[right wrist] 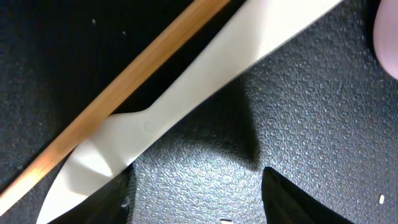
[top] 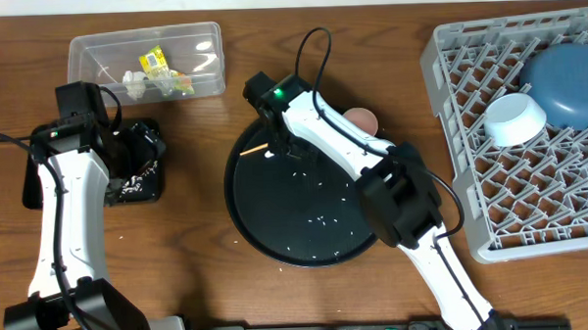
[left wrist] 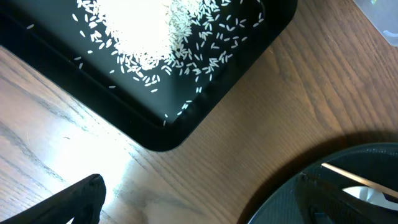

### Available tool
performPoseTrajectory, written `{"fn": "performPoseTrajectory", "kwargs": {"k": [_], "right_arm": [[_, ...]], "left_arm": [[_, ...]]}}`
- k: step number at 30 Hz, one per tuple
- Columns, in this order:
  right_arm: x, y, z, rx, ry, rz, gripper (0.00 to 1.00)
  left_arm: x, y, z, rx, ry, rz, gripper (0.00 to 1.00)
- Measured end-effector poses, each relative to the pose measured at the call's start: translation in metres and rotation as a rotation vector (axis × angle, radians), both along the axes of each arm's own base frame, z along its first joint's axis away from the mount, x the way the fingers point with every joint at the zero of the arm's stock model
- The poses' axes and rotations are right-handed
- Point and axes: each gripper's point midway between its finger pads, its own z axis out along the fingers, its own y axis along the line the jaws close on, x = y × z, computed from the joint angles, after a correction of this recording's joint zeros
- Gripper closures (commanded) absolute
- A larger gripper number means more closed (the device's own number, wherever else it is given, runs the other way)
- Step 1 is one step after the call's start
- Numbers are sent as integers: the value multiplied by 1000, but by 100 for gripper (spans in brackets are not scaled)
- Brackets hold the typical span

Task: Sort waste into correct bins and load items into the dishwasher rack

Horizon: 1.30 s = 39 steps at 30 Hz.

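Note:
My right gripper (top: 271,143) hangs low over the upper left of the large round black tray (top: 277,229), jaws open. In the right wrist view its fingers (right wrist: 292,199) straddle bare tray surface, just below a white plastic utensil (right wrist: 186,93) and a wooden chopstick (right wrist: 124,81). Loose rice grains (top: 320,221) dot that tray. My left gripper (top: 142,156) is open above the shallow black bin (left wrist: 186,118), which holds a heap of rice (left wrist: 143,31). The clear bin (top: 94,54) holds the yellow-green wrapper (top: 156,61) and white tissue (top: 134,82). The rack (top: 471,178) holds the dark-blue bowl (top: 566,82) and white bowl (top: 513,118).
A pink cup (top: 363,118) stands at the round tray's upper right edge, partly hidden by my right arm. The round tray's rim (left wrist: 292,186) lies close to my left gripper (left wrist: 199,211). Wood table (top: 198,237) lies between the black bin and the round tray.

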Motion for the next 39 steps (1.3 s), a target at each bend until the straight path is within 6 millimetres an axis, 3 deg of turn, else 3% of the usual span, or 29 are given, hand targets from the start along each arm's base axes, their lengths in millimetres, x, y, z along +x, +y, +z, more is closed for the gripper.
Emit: {"fn": "performPoseTrajectory", "kwargs": {"k": [5,16,29,35,39], "right_arm": [[11,-5,0,17,-7,-25,36],[39,-37,2,57,-5,-124,35],[36,-25,1,67,-7,-62,35],[29,-11,2,68,-15,5,29],[36,2,16,106,-73,38,23]], "left_arm": [[0,0,0,0,0,0,2],[0,0,0,0,0,0,2],[0,0,0,0,0,0,2],[0,0,0,0,0,0,2],[0,0,0,0,0,0,2]]}}
